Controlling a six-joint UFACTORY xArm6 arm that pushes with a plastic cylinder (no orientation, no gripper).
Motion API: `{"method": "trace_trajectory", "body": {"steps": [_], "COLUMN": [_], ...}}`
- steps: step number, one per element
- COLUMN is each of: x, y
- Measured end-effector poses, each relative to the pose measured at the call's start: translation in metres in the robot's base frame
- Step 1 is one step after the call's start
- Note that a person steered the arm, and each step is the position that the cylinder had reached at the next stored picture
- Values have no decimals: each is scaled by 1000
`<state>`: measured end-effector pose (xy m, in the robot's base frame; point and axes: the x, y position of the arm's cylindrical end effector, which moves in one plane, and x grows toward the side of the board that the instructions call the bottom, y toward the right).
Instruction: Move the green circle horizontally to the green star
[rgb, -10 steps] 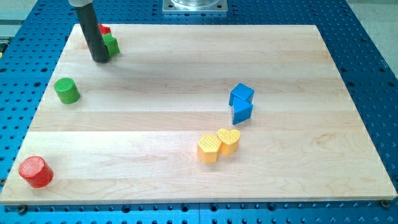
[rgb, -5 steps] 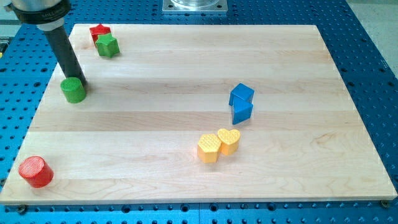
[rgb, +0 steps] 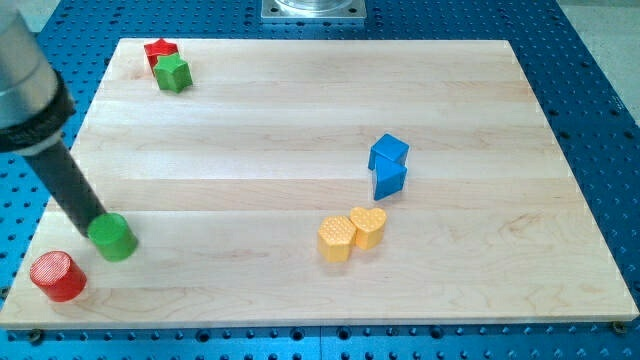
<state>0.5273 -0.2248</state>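
The green circle (rgb: 113, 237) stands near the board's lower left corner. The green star (rgb: 173, 72) sits at the view's top left, touching a red star (rgb: 158, 52) just above and left of it. My dark rod comes down from the view's upper left; my tip (rgb: 88, 226) touches the green circle's upper left side.
A red circle (rgb: 57, 276) stands at the lower left corner, just left and below the green circle. Two blue blocks (rgb: 388, 165) sit together right of centre. Two yellow blocks (rgb: 352, 232), one a heart, lie below them. The board's left edge (rgb: 62, 178) is close to the rod.
My rod swept from the green star at the top left down the board's left side. The green circle slid downward with it, toward the red circle.
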Motion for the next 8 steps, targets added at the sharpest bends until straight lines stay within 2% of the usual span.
{"method": "trace_trajectory", "body": {"steps": [1,2,3,4,5,6,7,8], "x": [22,61,79,79,61,-5,-67,-91], "y": [-27,-21,-6,14,30,5,11,51]}}
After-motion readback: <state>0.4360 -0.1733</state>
